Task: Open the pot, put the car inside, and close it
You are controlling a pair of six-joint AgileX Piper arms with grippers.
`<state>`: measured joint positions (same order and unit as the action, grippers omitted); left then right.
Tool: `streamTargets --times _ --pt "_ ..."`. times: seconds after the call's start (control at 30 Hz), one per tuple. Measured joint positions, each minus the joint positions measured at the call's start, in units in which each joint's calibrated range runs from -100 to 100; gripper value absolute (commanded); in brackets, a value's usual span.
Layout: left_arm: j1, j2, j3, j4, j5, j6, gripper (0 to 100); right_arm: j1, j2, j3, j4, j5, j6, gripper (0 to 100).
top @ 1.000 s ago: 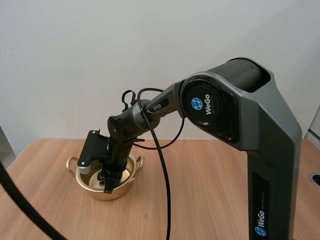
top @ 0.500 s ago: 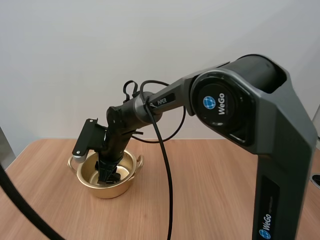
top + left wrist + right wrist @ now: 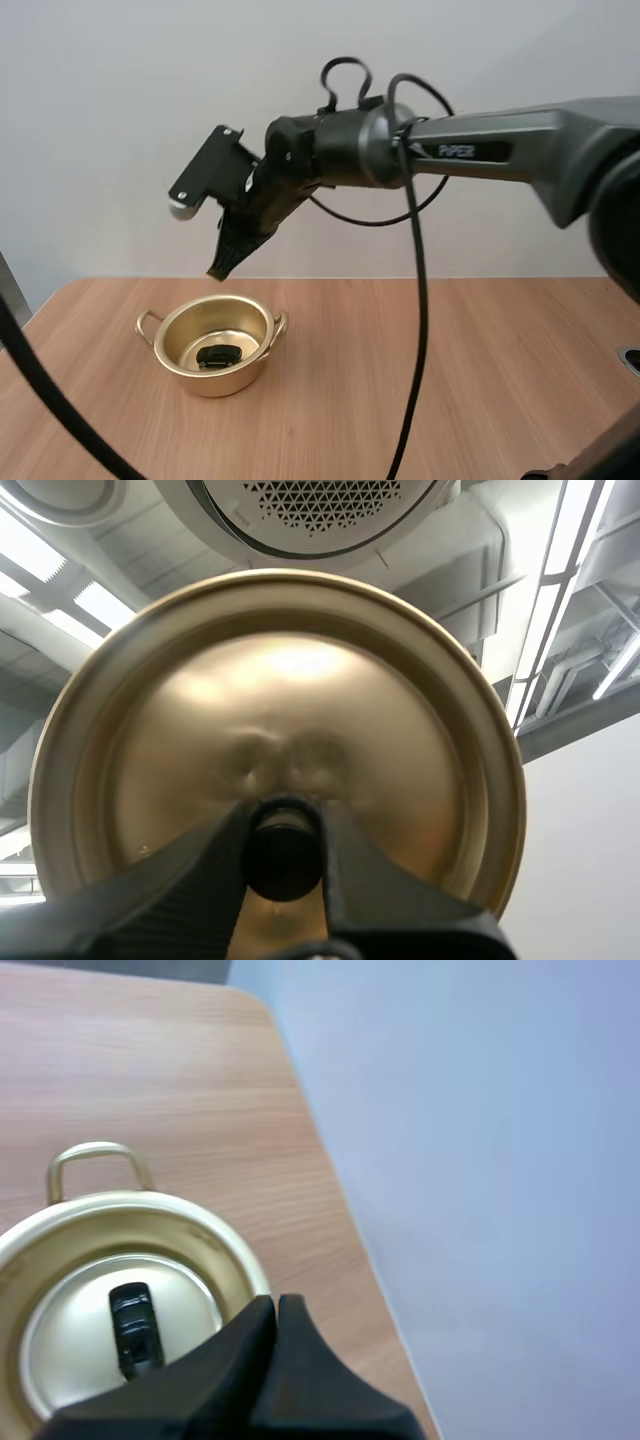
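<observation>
Two of the three steps appear done: the pot [image 3: 205, 385] stands open on the table [image 3: 450, 380] with the car [image 3: 220, 355] lying on its floor. Right gripper [image 3: 222, 268] hangs well above the pot with nothing in it, its fingers [image 3: 240, 1360] pressed together as one dark wedge, tips aimed down toward the pot. The right arm reaches roughly level across from the right side of the high view, the wrist bent steeply downward at its end; judged to be still clearing, the space over the rim [image 3: 175, 316] not yet free for the lid [image 3: 290, 700]. Left gripper [image 3: 285, 825] pinches the black knob [image 3: 284, 852] of the lid between its fingertips, one finger on each side, the knob face of the golden disc turned toward the wrist. The hold is centred on the knob, which should keep the lid balanced and let it go down flat. How far the lid stands from the pot cannot be told. Remaining: bring the lid over the rim, seat it level, release. Risk noted: a tilted lid may catch on the rim or on a side handle [image 3: 148, 323]
</observation>
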<state>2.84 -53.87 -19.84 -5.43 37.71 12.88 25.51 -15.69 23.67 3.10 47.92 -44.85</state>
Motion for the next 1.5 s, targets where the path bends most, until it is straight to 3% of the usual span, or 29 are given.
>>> streamTargets --times 0.3,0.43,0.7,0.97,1.2,1.5 --pt "0.0 2.2 4.7 -0.1 5.5 -4.8 0 -10.0 -16.4 0.0 1.2 -1.0 6.7 0" --pt "0.0 2.7 10.5 0.0 8.7 -8.2 0 -14.5 -23.5 0.0 2.7 -1.1 6.9 0" --pt "0.0 4.4 25.0 2.4 16.4 -7.7 0 -21.6 -35.8 0.0 2.7 0.8 6.9 0" --pt "0.0 9.8 35.7 1.4 26.5 -5.3 0 -23.6 -37.8 0.0 2.7 3.0 9.1 0" --pt "0.0 15.2 38.3 -6.1 39.9 -5.3 0 -23.7 -37.8 0.0 2.7 3.0 11.3 0" --pt "0.0 17.9 49.0 -6.5 39.8 -1.8 0 -23.7 -37.8 0.0 2.3 2.4 11.3 0"
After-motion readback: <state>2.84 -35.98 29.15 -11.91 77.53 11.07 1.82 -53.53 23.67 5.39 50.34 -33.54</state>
